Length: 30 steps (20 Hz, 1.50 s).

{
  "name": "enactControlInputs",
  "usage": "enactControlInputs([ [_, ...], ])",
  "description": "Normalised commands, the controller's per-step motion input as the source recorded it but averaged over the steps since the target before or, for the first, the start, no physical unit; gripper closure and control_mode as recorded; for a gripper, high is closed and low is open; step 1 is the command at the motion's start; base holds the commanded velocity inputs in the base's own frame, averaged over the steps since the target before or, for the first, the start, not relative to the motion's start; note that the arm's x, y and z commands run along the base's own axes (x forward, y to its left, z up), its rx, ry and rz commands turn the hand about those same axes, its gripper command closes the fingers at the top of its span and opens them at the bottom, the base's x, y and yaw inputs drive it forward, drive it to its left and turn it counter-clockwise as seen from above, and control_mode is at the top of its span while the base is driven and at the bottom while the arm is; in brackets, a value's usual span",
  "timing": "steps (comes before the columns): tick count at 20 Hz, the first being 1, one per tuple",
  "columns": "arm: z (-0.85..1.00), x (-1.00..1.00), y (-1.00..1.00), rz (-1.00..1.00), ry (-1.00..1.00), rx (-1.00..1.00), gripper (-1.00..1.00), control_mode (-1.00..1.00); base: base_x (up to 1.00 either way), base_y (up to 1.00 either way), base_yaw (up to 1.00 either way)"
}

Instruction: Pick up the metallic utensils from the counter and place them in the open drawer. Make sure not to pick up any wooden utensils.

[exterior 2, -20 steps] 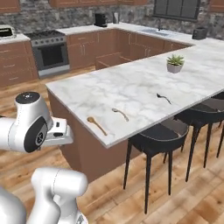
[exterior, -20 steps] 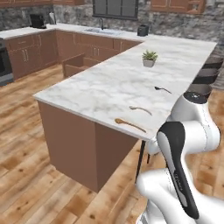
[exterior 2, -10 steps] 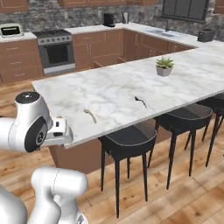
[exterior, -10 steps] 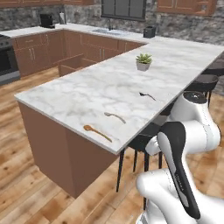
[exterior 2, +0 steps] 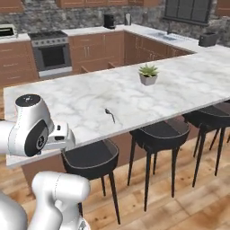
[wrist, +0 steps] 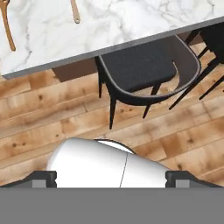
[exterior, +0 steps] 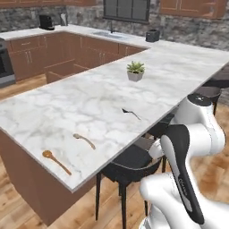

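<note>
A small grey metal spoon (exterior: 131, 112) lies near the front edge of the white marble counter (exterior: 89, 98); it also shows as the metal spoon (exterior 2: 109, 114) in the right base view. Two wooden spoons (exterior: 54, 161) (exterior: 84, 141) lie further left along that edge, and their handles, the wooden spoons (wrist: 6, 26) (wrist: 75, 11), reach into the top left of the hand view. The open drawer (exterior: 59, 70) juts from the far side of the counter. My gripper (wrist: 111, 179) is open and empty, looking down at floor and a stool, off the counter's edge.
A potted plant (exterior: 135, 71) stands mid-counter. Black stools (exterior 2: 159, 132) (wrist: 144, 70) line the counter's near side, one directly below the hand. A stove (exterior 2: 51, 54) and sink (exterior: 112, 33) sit along the back wall. Wooden floor (wrist: 52, 118) spreads underneath.
The base has driven along the counter, so the whole scene has shifted and the counter looks nearer. The utensils have not moved on it. The gripper has stayed open.
</note>
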Motion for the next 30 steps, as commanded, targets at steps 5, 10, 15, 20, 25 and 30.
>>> enactControlInputs([
  [5,0.00,0.00,0.00,0.00,0.00,0.00,-1.00,1.00,0.84,-0.96,0.47],
  [10,0.00,0.00,0.00,0.00,0.00,0.00,-1.00,1.00,-0.18,-1.00,0.44],
  [15,0.00,0.00,0.00,0.00,0.00,0.00,-1.00,1.00,-0.03,-0.91,0.29],
  [20,0.00,0.00,0.00,0.00,0.00,0.00,-1.00,1.00,0.38,-0.08,0.02],
  [25,0.00,0.00,0.00,0.00,0.00,0.00,-1.00,1.00,0.47,0.30,0.00],
  [30,0.00,0.00,0.00,0.00,0.00,0.00,-1.00,1.00,0.65,0.40,0.00],
])
